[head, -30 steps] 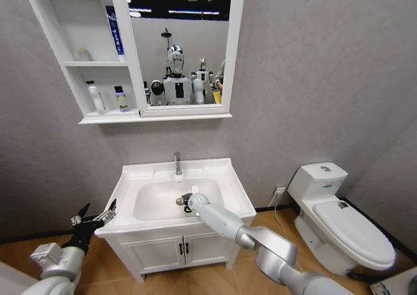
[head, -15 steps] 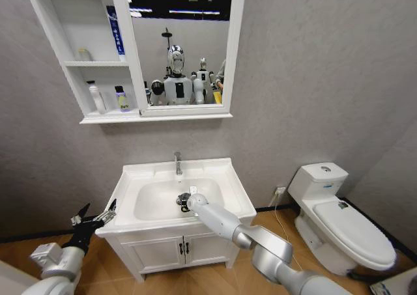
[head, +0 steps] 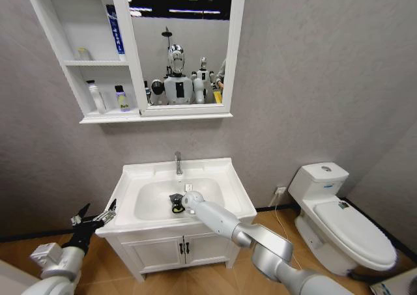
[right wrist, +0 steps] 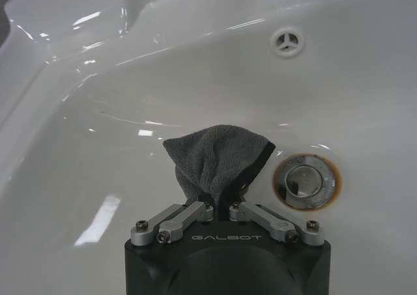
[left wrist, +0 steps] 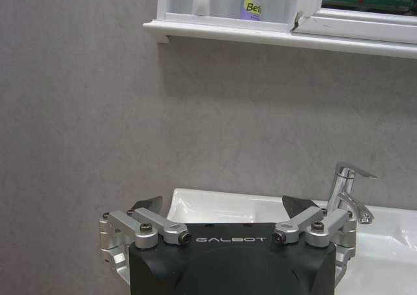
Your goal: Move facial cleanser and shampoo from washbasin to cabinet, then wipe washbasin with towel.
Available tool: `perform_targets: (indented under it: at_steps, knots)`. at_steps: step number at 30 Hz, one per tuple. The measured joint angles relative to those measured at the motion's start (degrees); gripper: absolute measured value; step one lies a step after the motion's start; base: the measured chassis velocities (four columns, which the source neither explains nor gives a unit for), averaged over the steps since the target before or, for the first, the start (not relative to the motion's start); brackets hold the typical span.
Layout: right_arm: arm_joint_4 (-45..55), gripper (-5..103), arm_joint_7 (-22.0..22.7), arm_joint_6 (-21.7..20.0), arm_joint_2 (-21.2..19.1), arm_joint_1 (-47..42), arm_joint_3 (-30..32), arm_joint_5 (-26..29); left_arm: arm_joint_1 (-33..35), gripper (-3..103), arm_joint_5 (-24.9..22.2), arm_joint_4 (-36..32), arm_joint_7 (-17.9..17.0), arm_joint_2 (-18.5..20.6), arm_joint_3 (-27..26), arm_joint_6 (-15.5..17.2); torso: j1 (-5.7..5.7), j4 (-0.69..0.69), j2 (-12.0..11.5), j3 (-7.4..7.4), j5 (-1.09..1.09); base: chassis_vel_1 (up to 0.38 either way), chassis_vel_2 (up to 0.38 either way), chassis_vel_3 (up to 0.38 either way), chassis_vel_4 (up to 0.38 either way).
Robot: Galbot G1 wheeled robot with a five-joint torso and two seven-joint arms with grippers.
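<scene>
My right gripper [head: 178, 205] reaches down into the oval bowl of the washbasin [head: 229, 172], shut on the dark grey towel [head: 174, 200]. In the right wrist view the towel [right wrist: 218, 157] is bunched between the fingertips of that gripper [right wrist: 221, 205] and rests on the wet bowl beside the round drain [right wrist: 304, 181]. My left gripper [head: 94, 218] waits open, low beside the vanity's left front corner, and its spread shows in its own view [left wrist: 225, 207]. The cabinet [head: 71, 64] holds a blue tube [head: 115, 31], a white bottle [head: 96, 96] and a purple bottle [head: 121, 99]; I cannot tell which are the facial cleanser and shampoo.
The chrome tap [head: 177, 163] stands at the back of the basin. A white toilet [head: 339, 210] sits to the right. The two-door vanity [head: 182, 246] is under the basin, and the mirror [head: 179, 47] hangs above it on the grey wall.
My right gripper has slid the towel leftwards across the bowl, away from the drain. The left arm has not moved.
</scene>
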Motion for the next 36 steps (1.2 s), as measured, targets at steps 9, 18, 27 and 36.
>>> perform_targets:
  at_steps: [9,18,27,36]
  knots:
    - [-1.99,5,-8.02,3.52,-0.02,0.15,-1.00,-3.85,0.00,100,0.00,0.00,0.00,0.00,0.00,0.00,-0.01,0.00,0.01,0.00,0.00,0.000,0.000,0.000,0.000]
    - [-3.57,5,-0.35,-0.04,0.00,-1.08,-0.90,-17.27,0.00,100,0.00,0.00,0.00,0.00,0.00,0.00,-0.01,-0.01,0.01,-0.01,0.00,0.000,0.000,0.000,0.000]
    - [-1.18,5,4.04,-1.40,-0.11,0.95,-0.65,-23.80,0.00,100,0.00,0.00,0.00,0.00,0.00,0.00,-0.02,0.02,0.01,-0.01,0.01,0.000,0.000,0.000,0.000]
    - [-4.10,5,1.91,-2.52,-0.12,1.32,0.18,-24.64,0.00,100,0.00,0.00,0.00,0.00,0.00,0.00,-0.02,0.00,0.01,0.00,0.01,0.000,0.000,0.000,0.000]
